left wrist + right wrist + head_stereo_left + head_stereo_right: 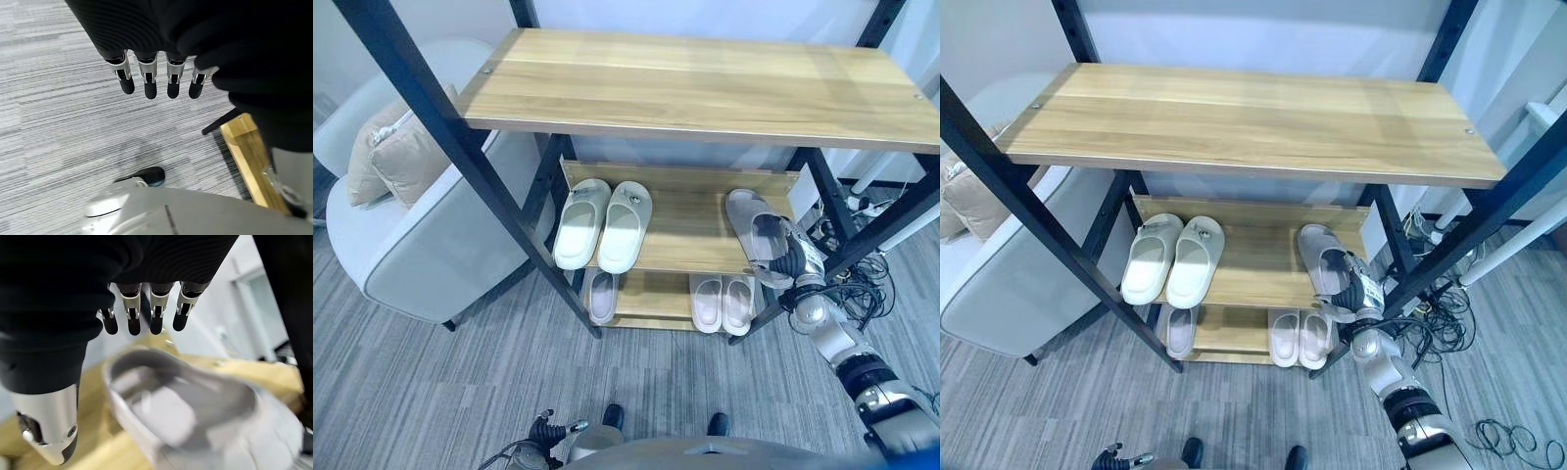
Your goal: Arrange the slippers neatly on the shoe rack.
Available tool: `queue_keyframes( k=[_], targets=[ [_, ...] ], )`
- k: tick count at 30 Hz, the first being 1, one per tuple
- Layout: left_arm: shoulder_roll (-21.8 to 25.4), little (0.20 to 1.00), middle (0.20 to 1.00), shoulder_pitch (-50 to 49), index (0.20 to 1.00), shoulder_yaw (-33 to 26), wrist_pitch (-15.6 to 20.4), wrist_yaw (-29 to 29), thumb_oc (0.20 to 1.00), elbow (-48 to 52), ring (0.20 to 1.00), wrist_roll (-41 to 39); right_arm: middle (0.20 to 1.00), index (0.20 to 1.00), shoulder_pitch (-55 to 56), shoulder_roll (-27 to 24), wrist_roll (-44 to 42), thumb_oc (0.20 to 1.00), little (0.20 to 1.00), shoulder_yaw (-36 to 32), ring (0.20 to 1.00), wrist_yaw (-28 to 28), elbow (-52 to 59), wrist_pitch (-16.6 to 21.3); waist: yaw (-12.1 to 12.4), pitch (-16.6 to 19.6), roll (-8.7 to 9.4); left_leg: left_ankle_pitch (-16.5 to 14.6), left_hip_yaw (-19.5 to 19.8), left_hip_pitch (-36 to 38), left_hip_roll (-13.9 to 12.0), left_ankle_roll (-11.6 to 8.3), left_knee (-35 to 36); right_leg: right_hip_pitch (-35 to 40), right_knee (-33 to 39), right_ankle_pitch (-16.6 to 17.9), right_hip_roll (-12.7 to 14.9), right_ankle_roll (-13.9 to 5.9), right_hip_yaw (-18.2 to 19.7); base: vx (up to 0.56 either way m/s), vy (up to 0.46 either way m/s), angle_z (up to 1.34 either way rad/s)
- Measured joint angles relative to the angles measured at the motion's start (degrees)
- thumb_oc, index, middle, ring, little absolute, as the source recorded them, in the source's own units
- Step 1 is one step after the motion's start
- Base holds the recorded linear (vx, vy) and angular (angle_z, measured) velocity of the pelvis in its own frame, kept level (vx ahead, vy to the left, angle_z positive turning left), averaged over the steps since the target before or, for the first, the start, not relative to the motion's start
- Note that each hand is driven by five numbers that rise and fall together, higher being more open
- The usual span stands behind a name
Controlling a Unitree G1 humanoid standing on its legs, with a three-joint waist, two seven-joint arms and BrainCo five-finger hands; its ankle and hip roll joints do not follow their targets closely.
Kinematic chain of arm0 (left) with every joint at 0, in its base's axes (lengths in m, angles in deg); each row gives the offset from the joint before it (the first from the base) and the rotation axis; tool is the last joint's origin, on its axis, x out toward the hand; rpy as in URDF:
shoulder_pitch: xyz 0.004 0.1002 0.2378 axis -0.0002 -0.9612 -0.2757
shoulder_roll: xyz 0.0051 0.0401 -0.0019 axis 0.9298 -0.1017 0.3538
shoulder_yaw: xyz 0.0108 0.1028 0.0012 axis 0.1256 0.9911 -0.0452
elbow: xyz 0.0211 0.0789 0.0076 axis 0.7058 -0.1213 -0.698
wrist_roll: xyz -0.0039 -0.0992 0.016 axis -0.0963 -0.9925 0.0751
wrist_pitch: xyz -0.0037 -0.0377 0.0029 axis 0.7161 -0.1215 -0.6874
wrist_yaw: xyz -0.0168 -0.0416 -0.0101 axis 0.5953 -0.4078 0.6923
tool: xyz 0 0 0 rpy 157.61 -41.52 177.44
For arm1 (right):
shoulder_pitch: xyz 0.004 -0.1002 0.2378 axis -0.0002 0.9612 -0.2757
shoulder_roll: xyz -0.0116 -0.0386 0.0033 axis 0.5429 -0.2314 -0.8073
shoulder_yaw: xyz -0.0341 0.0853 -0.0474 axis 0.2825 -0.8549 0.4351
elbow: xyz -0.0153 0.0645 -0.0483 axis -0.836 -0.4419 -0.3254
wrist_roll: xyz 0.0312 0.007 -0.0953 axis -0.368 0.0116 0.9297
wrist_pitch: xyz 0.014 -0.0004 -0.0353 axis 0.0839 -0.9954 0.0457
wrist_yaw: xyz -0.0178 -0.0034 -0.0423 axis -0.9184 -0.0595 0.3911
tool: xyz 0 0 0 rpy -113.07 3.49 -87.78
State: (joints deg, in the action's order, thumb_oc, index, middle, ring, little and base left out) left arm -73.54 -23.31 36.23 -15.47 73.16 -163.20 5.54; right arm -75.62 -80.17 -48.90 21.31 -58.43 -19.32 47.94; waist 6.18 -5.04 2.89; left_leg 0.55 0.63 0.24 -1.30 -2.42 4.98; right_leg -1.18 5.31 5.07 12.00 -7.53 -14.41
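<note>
Right hand (790, 257), fingers relaxed and straight, just over a smooth grey moulded slipper (754, 235) lying on the wood-grain middle shelf (690, 230) beneath.

Grey slipper (751, 227), pale wood shelf (695, 235)

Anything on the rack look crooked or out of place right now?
Yes: the grey slipper at the middle shelf's right end lies angled, without a partner, by the right hand. The white pair sits straight. A lone slipper lies on the bottom shelf, left.
</note>
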Motion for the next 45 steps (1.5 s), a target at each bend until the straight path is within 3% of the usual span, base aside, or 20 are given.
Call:
queue_keyframes(
  k=[4, 7, 16, 18, 19, 25, 33, 34, 35, 45],
  targets=[
    [0.13, 1.000, 1.000, 0.41, 1.000, 2.17, 0.12, -0.41, 1.000, 1.44, 1.000, -0.25, 1.000, 1.000, -3.39, 1.16, -1.93, 1.000, 1.000, -0.08, 1.000, 2.71, -4.41, -0.53, 0.77, -1.56, -1.01, 0.02, 0.34, -1.38, 0.43, 0.03, -0.46, -0.97, -0.01, 0.10, 0.42, -0.10, -0.47, -0.04, 0.032, 0.05],
    [0.08, 1.000, 1.000, 0.60, 1.000, 2.17, 0.10, -0.43, 1.000, 1.42, 1.000, -0.56, 1.000, 1.000, -4.50, 1.41, -5.46, 1.000, 1.000, -0.22, 1.000, 4.19, -5.03, -0.17, 0.81, -2.11, -1.06, 0.02, 0.32, -1.92, 0.42, 0.03, -0.61, -1.39, 0.00, 0.14, 0.40, -0.09, -0.51, -0.01, 0.004, 0.00],
    [-0.23, 1.000, 1.000, 1.93, 1.000, 4.19, 0.13, -2.39, 1.000, 2.30, 1.000, -1.34, 1.000, 1.000, -6.39, 2.61, -5.58, 1.000, 1.000, -2.60, 1.000, 10.65, -5.82, -0.53, 0.84, -3.70, -1.30, 0.02, 1.59, -5.31, 0.62, 0.02, -2.46, -3.14, -0.02, 0.64, 0.54, 0.29, -1.48, -0.01, 0.011, 0.07],
    [-0.21, 1.000, 1.000, 2.24, 1.000, 4.40, 0.11, -2.45, 1.000, 2.26, 1.000, -1.32, 0.213, 0.213, -6.41, 2.56, -5.60, 0.213, 0.213, -2.35, 0.213, 10.62, -5.82, -0.58, 0.80, -3.80, -1.11, 0.02, 1.59, -5.29, 0.59, 0.02, -2.45, -3.12, -0.02, 0.64, 0.52, 0.29, -1.51, 0.02, 0.007, 0.00],
    [-0.17, 1.000, 1.000, 2.24, 1.000, 4.40, 0.11, -2.45, 1.000, 2.23, 1.000, -1.32, 0.200, 0.200, -6.48, 2.49, -5.56, 0.200, 0.200, -2.01, 0.200, 10.62, -5.82, -0.68, 0.80, -3.83, -0.99, 0.02, 1.60, -5.27, 0.58, 0.02, -2.43, -3.10, -0.02, 0.64, 0.51, 0.29, -1.56, 0.03, 0.013, 0.00],
    [0.85, 1.000, 1.000, 2.11, 1.000, 4.50, -0.09, -2.42, 1.000, 2.11, 1.000, -1.30, 0.200, 0.200, -9.47, 4.47, -5.37, 0.200, 0.200, 0.38, 0.200, 9.28, -10.42, -3.77, 0.42, -2.75, 1.22, 0.07, 1.64, -4.33, 0.56, 0.01, -2.13, -2.32, -0.02, 0.60, 0.50, 0.33, -1.63, 0.02, 0.008, 0.00],
    [0.85, 1.000, 1.000, 1.89, 1.000, 4.44, -0.44, -2.50, 1.000, 2.03, 1.000, -1.23, 0.200, 0.200, -7.70, 6.22, -5.52, 0.200, 0.200, 1.31, 0.200, 7.12, -5.58, -4.43, 0.57, -1.91, 1.36, 0.12, 1.94, -4.16, 0.65, 0.01, -2.19, -1.91, -0.03, 0.62, 0.57, 0.37, -1.97, 0.01, 0.014, 0.02],
    [0.81, 1.000, 1.000, 1.58, 1.000, 4.35, -0.44, -2.51, 1.000, 1.81, 1.000, -1.23, 0.526, 0.526, -7.29, 7.24, -5.72, 0.526, 0.526, 1.22, 0.526, 6.71, -4.61, -4.40, 0.61, -1.43, 1.38, 0.17, 2.08, -4.12, 0.70, 0.04, -2.09, -1.83, -0.03, 0.60, 0.61, 0.39, -2.11, 0.02, 0.038, 0.10],
    [0.67, 1.000, 1.000, 1.46, 1.000, 4.35, -0.48, -2.51, 1.000, 1.72, 1.000, -1.21, 1.000, 1.000, -6.05, 8.09, -6.61, 1.000, 1.000, 1.40, 1.000, 5.82, -2.71, -4.11, 0.88, -0.64, 1.36, 0.23, 2.20, -4.11, 0.81, 0.08, -2.00, -1.78, -0.03, 0.58, 0.73, 0.41, -2.22, 0.02, 0.031, 0.06],
    [0.55, 1.000, 1.000, 0.82, 1.000, 4.29, -1.61, -2.81, 1.000, 1.75, 1.000, -1.11, 1.000, 1.000, -0.13, 11.81, -12.90, 1.000, 1.000, 1.78, 1.000, 4.30, 3.72, -2.94, 0.88, 0.39, 1.74, 0.64, 2.23, -3.04, 1.55, 0.57, -1.11, -1.05, -0.03, 0.61, 1.53, 0.36, -2.22, 0.01, 0.012, 0.01]
  ],
)
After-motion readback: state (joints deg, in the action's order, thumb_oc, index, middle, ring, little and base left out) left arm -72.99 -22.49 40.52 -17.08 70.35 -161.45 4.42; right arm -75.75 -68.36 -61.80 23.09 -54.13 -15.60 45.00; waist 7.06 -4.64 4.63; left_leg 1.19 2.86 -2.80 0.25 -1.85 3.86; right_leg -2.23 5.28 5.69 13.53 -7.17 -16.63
